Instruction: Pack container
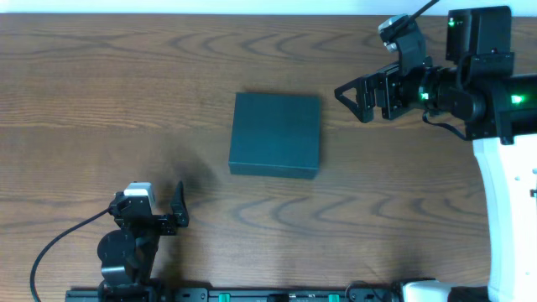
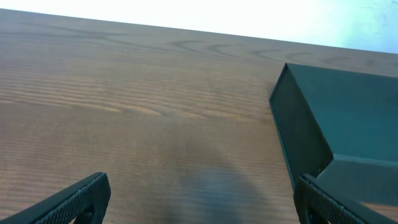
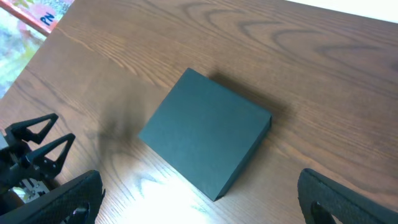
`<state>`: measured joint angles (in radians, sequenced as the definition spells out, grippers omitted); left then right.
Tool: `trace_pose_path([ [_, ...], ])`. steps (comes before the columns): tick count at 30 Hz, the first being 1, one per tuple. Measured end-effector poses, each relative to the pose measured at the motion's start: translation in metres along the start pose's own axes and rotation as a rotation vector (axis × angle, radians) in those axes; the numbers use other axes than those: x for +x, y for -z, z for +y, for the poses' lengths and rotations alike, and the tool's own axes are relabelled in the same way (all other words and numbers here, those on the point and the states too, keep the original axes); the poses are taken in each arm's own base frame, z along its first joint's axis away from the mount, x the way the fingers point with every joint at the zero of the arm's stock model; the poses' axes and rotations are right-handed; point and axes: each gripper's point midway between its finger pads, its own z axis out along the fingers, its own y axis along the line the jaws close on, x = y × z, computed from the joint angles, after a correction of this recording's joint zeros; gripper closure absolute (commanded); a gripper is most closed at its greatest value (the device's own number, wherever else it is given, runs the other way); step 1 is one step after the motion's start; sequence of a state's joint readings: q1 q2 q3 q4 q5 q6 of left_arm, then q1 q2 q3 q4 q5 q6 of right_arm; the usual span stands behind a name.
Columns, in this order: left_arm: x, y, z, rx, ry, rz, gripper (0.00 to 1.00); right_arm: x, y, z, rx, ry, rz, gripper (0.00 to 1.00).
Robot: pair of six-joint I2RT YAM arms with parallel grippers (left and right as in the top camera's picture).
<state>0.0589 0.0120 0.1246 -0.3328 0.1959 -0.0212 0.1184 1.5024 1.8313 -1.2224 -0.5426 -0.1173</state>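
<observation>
I have the box (image 1: 275, 134) lying flat with its lid shut near the middle of the worktop (image 1: 117, 92), well apart from both arms. My left tool (image 2: 202, 183) sits low at the near left, its fingers spread wide and gripping nothing. In its wrist view, the box's side wall and near corner are ahead and to the right. My right tool (image 1: 350, 104) is raised off the worktop at the far right, near the box's far right corner, and is also wide and holding nothing. A black cable (image 1: 54, 243) loops from the left arm along the near edge. The right arm's white upper link is at the right edge.
</observation>
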Motion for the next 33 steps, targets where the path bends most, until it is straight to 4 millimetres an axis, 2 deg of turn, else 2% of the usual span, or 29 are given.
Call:
trace_pose_path([
  [23, 0.000, 0.000, 0.000, 0.000, -0.019, 0.000, 0.05, 0.000, 0.001, 0.005, -0.005, 0.011, -0.003, 0.01],
  [28, 0.000, 0.000, 0.000, 0.000, -0.019, 0.000, 0.05, 0.002, 0.017, 0.032, -0.013, 0.079, -0.036, 0.01],
  [31, 0.000, 0.000, 0.000, 0.001, -0.019, -0.001, 0.05, 0.014, 0.037, 0.056, -0.019, 0.135, -0.073, 0.01],
  [33, 0.000, 0.000, 0.000, 0.002, -0.019, -0.001, 0.05, 0.032, 0.045, 0.069, -0.037, 0.154, -0.070, 0.01],
])
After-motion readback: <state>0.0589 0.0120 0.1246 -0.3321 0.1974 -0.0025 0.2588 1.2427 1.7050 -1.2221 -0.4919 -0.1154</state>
